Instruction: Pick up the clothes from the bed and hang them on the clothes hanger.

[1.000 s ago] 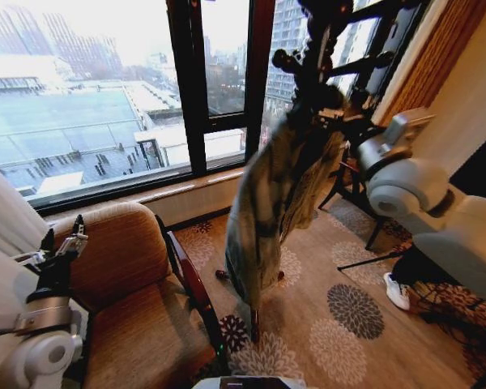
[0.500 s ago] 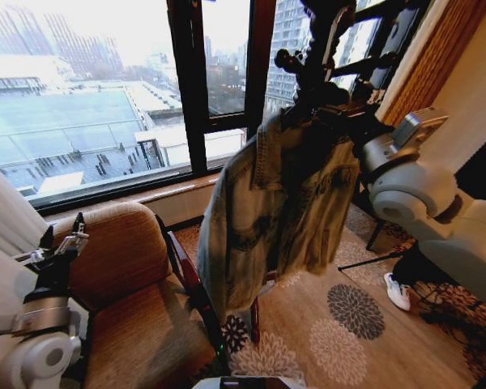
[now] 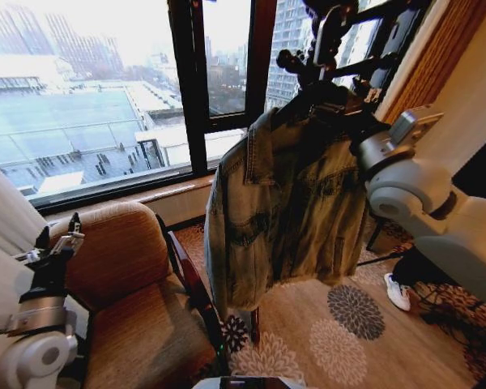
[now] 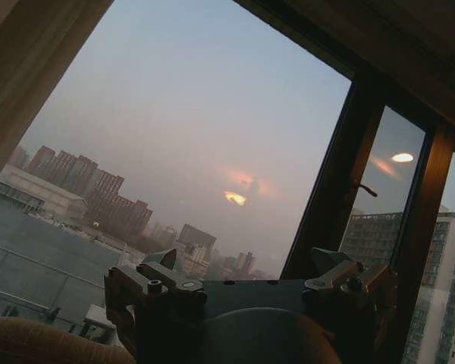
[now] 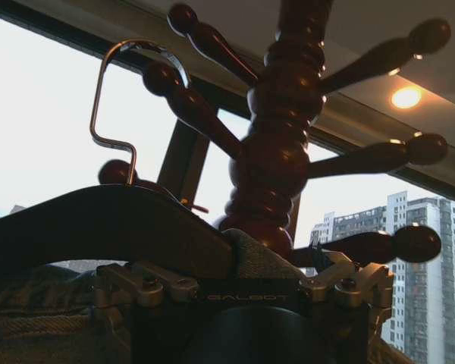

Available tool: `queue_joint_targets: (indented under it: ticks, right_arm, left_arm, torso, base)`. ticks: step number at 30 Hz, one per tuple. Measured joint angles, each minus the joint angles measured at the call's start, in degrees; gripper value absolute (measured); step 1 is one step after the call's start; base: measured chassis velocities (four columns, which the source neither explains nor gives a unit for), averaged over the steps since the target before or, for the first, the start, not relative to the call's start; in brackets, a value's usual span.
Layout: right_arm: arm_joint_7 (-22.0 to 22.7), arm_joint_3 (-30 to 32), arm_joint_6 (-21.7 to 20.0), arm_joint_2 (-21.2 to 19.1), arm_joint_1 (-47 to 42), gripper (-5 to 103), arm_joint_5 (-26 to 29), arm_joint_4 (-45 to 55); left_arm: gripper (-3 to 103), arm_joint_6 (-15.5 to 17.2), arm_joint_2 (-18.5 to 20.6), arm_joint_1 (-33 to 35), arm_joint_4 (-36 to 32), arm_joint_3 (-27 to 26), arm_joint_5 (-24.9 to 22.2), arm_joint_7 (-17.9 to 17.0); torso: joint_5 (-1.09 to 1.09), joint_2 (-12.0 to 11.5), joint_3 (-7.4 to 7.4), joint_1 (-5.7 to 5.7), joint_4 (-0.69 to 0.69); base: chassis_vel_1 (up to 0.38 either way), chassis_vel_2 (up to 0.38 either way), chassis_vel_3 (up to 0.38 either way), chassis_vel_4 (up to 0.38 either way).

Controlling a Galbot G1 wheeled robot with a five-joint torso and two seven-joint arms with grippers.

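Observation:
A faded denim jacket hangs spread on the black clothes hanger, high beside a dark wooden coat stand. In the right wrist view the hanger's metal hook curves up beside the stand's upper pegs. My right gripper is open by the hanger at the jacket's collar; in the head view the jacket hides it, with the right arm behind. My left gripper stands open and idle, pointing up beside the armchair. The bed is out of view.
A brown armchair with a wooden armrest stands at the lower left, close to the jacket's hem. A large window with dark frames fills the back. Floral carpet lies below, with black tripod legs at the right.
The jacket has risen and turned from a narrow, folded hang to a broad spread; the hanger's hook has moved up to the stand's pegs. The left arm has hardly moved.

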Motion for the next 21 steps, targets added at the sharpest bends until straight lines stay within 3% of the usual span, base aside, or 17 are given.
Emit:
queue_joint_targets:
  ticks: [11, 21]
  right_arm:
    - [1.1, 0.3, 0.1, -0.6, -0.8, 100, 0.6, 3.3]
    - [0.6, 7.2, 2.8, -0.6, -8.2, 100, 0.7, 4.9]
  left_arm:
    - [100, -0.2, -0.4, -0.5, 1.0, 1.0, 0.6, 0.1]
    - [100, -0.3, 0.1, -0.3, 1.1, 0.4, 0.5, 0.1]
  torso:
    - [0.00, 0.0, 0.00, 0.00, 0.01]
    - [0.01, 0.0, 0.00, 0.00, 0.01]
  base:
    - [0.000, 0.000, 0.000, 0.000]
    - [0.000, 0.000, 0.000, 0.000]
